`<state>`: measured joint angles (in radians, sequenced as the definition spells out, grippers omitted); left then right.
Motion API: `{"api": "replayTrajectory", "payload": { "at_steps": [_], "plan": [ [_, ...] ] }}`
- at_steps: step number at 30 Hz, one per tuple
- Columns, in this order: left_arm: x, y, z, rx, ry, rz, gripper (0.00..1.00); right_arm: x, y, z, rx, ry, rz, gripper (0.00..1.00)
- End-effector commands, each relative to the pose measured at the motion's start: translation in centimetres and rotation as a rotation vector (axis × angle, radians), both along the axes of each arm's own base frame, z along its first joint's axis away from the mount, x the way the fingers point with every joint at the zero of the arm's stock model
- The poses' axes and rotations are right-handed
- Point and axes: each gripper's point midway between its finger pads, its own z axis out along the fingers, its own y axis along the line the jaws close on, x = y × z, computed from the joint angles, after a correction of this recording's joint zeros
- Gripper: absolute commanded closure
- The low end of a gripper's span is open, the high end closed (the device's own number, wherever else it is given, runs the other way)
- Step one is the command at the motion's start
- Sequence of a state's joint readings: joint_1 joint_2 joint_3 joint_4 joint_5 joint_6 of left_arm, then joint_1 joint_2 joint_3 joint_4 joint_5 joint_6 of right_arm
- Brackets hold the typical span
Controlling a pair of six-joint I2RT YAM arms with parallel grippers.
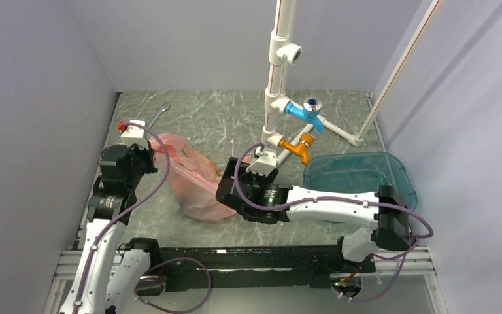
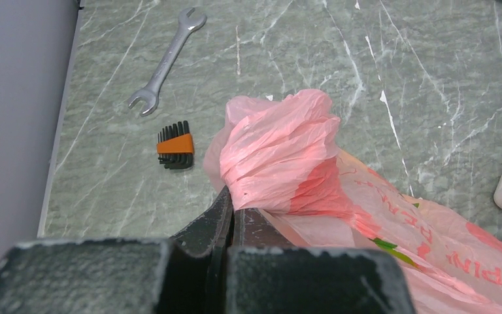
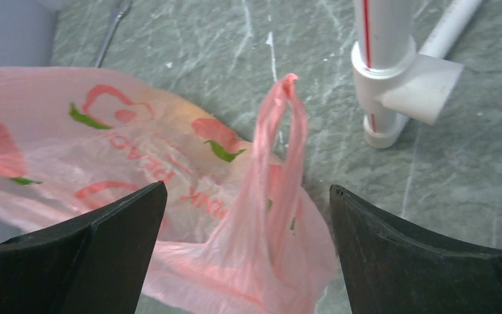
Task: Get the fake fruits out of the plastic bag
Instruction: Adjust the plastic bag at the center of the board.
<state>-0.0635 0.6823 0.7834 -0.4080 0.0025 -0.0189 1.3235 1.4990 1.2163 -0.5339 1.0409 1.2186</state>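
The pink plastic bag [image 1: 193, 178] lies on the grey marbled table between the two arms. My left gripper [image 2: 235, 208] is shut on a bunched end of the bag [image 2: 281, 154]. My right gripper [image 3: 248, 196] is open, its jaws wide apart on either side of an upright loop handle [image 3: 278, 157] of the bag [image 3: 104, 157], not touching it. In the top view the right gripper [image 1: 230, 186] sits at the bag's right end and the left gripper [image 1: 145, 157] at its left end. The fake fruits are hidden inside the bag; none shows.
A teal see-through tub [image 1: 359, 176] stands behind the right arm. A white pipe stand [image 1: 276, 85] with blue and orange taps rises behind the bag. A wrench [image 2: 167, 62] and a hex key set [image 2: 175, 145] lie at the far left.
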Motion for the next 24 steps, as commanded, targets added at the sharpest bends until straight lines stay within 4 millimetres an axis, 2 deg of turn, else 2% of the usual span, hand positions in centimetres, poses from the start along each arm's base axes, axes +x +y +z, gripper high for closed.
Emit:
{"api": "replayTrajectory", "payload": {
  "at_steps": [1, 4, 7, 10, 12, 15, 17, 18, 21, 24],
  "plan": [
    [0.2, -0.3, 2.5, -0.006, -0.083, -0.013, 1.0, 0.9, -2.2, 0.1, -0.015, -0.026, -0.106, 0.05],
    [0.0, -0.2, 2.5, -0.007, -0.088, -0.008, 1.0, 2.1, -2.3, -1.1, -0.025, -0.022, -0.092, 0.07],
    [0.0, -0.1, 2.5, -0.007, -0.091, -0.004, 1.0, 3.9, -0.9, -2.2, -0.045, -0.05, 0.013, 0.08],
    [0.0, -0.1, 2.3, -0.008, -0.085, -0.003, 1.0, 4.8, -0.1, -3.3, -0.091, -0.034, 0.092, 0.09],
    [0.1, -0.1, 2.1, -0.006, -0.076, -0.003, 1.0, 4.7, 1.8, -2.7, -0.129, -0.043, 0.202, 0.19],
    [0.2, -0.1, 2.0, -0.008, -0.067, -0.002, 1.0, 4.0, 4.5, -1.1, -0.152, -0.118, 0.382, 0.49],
    [0.1, 0.3, 1.9, -0.006, -0.066, 0.021, 1.0, 3.9, 5.0, 0.3, -0.174, -0.181, 0.419, 0.76],
    [0.1, 0.5, 2.0, -0.005, -0.069, 0.036, 1.0, 4.0, 4.9, 1.1, -0.181, -0.208, 0.421, 0.86],
    [-0.4, 1.3, 1.9, -0.033, -0.067, 0.099, 1.0, 4.8, 4.7, 4.5, -0.213, -0.301, 0.413, 1.0],
    [-2.3, 2.0, 0.7, -0.122, 0.018, 0.194, 1.0, 5.8, 5.1, 8.5, -0.322, -0.424, 0.43, 1.0]
  ]
}}
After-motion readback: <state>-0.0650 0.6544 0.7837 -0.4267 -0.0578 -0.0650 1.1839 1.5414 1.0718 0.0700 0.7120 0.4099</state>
